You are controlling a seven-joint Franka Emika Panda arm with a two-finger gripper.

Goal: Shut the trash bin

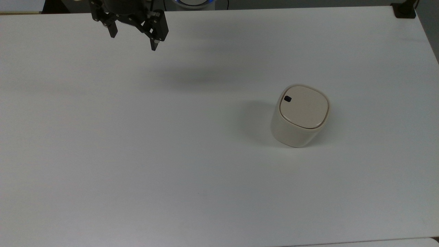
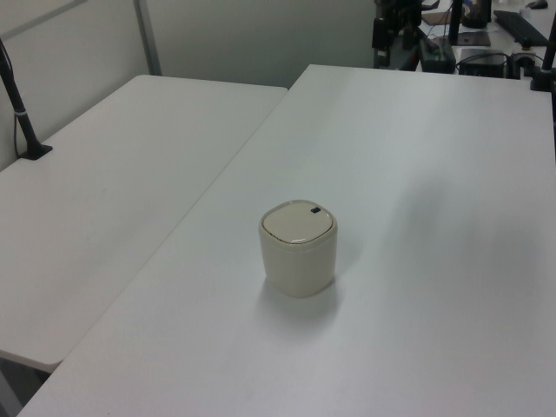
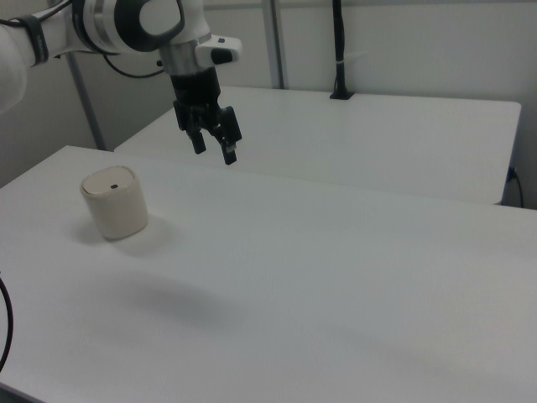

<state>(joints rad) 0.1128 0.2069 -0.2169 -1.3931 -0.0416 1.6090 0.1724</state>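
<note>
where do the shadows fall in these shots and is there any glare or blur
Top view: the trash bin casts a soft shadow toward the top view's left, and a faint smudge of shadow lies below the open gripper; no glare. Right view: a diffuse shadow on the table. Left view: even, flat light.

light: bright, even, diffuse from overhead | shadows: soft grey patch on the table (image 1: 103, 154) beside the trash bin (image 1: 300, 116), fainter smudge below the pincer (image 1: 133, 41) | glare: none | focus: sharp, no motion blur
</note>
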